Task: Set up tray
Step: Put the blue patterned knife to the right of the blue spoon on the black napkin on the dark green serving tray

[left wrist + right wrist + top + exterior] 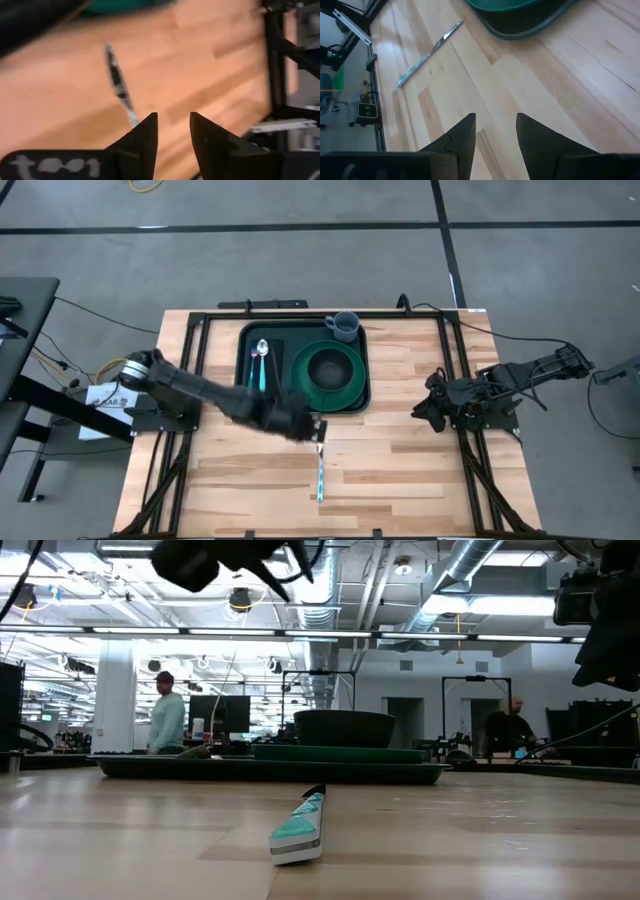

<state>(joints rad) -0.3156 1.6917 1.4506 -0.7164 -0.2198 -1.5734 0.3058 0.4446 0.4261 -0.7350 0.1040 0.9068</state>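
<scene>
a grey concrete floor crossed by dark straight seam lines surrounds the pale butcher-block wooden table top. level across it, a big open hall shows a ceiling hung with silver round ventilation ducts and long white strip lights, a thick white square column, and what may be dark doorways in the far wall.

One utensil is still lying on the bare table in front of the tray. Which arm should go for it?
Left. The left end effector hovers open right over the blade end of the teal-handled utensil, beside the tray. The right end effector, also open, sits off at the table's right side, farther away.
</scene>
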